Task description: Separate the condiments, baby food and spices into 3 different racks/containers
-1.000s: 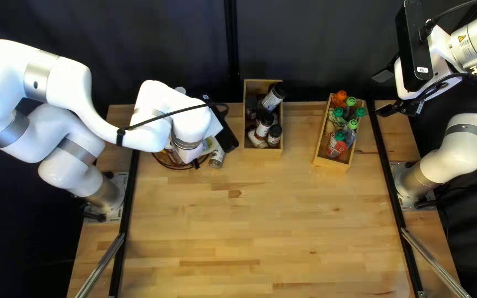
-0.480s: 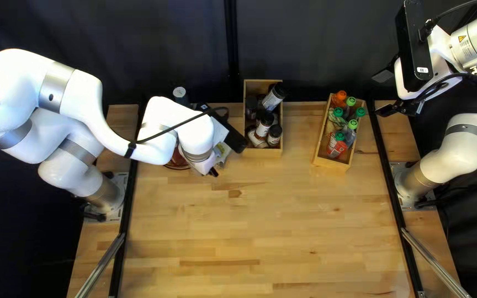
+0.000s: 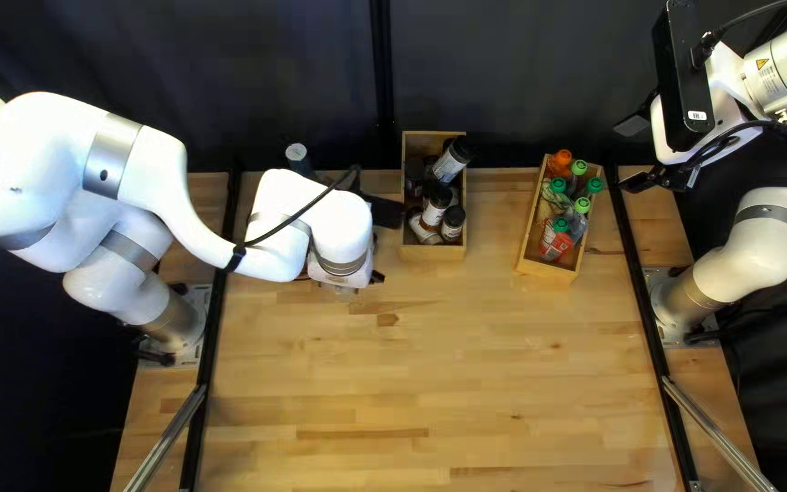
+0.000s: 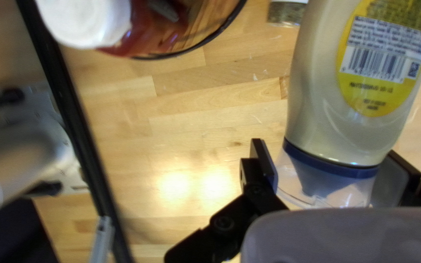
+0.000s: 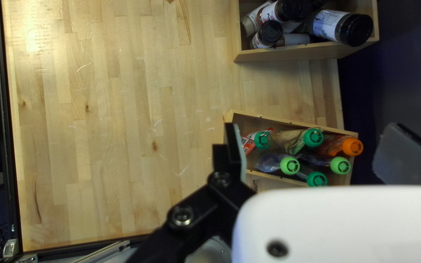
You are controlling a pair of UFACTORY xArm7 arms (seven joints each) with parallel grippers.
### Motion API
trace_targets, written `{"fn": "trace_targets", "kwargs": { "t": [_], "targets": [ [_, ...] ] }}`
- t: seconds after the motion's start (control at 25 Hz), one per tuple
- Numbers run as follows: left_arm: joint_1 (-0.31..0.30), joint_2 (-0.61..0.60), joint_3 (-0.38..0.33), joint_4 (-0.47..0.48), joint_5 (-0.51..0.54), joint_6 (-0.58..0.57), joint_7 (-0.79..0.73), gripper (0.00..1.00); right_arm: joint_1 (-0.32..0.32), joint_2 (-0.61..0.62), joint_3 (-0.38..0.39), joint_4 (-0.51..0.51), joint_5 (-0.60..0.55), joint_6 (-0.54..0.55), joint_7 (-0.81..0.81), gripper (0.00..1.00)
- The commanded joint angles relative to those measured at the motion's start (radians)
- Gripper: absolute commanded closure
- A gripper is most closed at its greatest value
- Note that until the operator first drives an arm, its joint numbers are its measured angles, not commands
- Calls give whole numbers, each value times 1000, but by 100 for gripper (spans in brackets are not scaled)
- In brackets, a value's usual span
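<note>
Spice jars [image 5: 328, 24] and capped pouches [image 5: 288, 140] sit in separate wooden boxes [image 5: 308, 52].

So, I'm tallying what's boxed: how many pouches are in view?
6 pouches, all in the wooden box at the top left view's right. Caps, far end to near, in pairs: orange, light green; dark green, dark green; light green, dark green. More may be hidden.
</note>
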Motion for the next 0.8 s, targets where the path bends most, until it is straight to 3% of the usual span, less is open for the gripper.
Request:
{"fn": "trace_targets", "kwargs": {
  "t": [0.04,0.44,0.8],
  "targets": [
    [25,5,26,-37,-5,-53,-22,100,0,0,0,0,0,0,0,0],
    [74,3,69,-115,14,-128,-53,100,0,0,0,0,0,0,0,0],
    [97,25,101,-131,11,-154,-31,100,0,0,0,0,0,0,0,0]
  ]
}}
